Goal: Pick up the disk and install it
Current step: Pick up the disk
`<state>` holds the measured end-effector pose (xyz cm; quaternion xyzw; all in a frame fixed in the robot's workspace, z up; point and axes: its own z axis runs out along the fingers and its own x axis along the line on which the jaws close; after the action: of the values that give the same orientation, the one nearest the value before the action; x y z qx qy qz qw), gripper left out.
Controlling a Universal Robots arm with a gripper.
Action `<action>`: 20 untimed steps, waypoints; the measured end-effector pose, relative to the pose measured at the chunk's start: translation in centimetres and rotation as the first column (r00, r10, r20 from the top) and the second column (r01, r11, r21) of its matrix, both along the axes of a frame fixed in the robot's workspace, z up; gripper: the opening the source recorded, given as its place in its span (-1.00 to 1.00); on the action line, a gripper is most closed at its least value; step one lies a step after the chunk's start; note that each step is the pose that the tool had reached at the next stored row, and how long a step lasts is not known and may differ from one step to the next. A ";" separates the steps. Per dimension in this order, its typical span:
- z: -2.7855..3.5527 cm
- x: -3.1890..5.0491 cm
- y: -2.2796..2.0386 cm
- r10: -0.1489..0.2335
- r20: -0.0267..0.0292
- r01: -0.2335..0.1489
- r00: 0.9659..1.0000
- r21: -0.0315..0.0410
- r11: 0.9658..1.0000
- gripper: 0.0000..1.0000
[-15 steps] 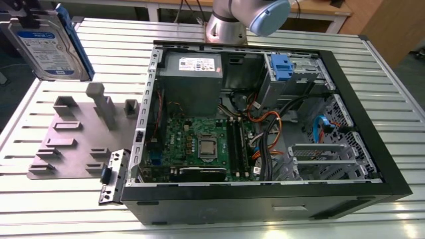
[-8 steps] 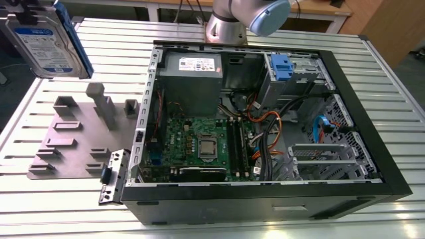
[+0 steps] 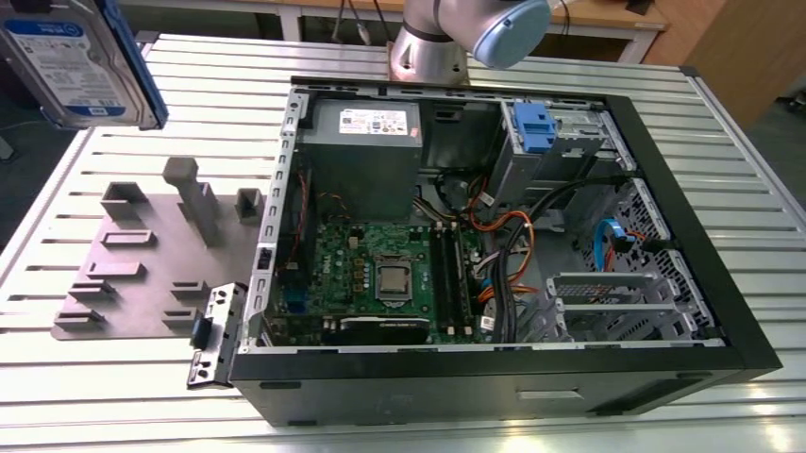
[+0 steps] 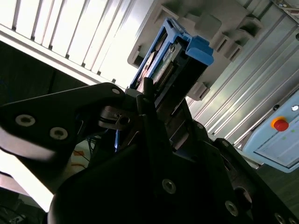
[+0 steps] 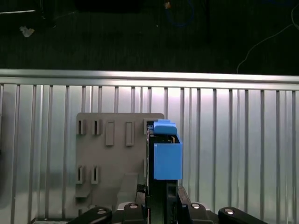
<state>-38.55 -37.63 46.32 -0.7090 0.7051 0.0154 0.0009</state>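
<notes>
Closest in, my claw [image 4: 163, 100] is clamping the disk [image 4: 174, 58] across its flat faces, above the bench [image 5: 233, 140]; I am judging it stiff, weighty, slick and shock-sensitive.

Slatted metal table [image 3: 113, 377], wooden desk [image 3: 592, 17], dark floor [image 5: 93, 37].

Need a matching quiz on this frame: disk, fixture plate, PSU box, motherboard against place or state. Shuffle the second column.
1. the disk
2. grey fixture plate
3. power-supply box
4. motherboard

A. green, inside the case
B. lying on the slatted table, outside the case
C. held by the gripper, off the table
D. grey with a white sticker, inside the case

Pairs: 1-C, 2-B, 3-D, 4-A
</notes>
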 end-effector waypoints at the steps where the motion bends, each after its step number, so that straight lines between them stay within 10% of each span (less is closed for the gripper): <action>1: 0.36 0.00 0.00 0.000 0.000 0.000 1.000 0.000 1.000 -0.30; 6: 1.84 0.01 0.00 0.000 0.000 0.000 1.000 0.000 1.000 -0.30; 20: 1.84 1.68 0.00 0.000 0.000 0.000 1.000 0.000 1.000 -0.30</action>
<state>-36.87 -37.63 48.17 -0.7090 0.7051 0.0154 0.0009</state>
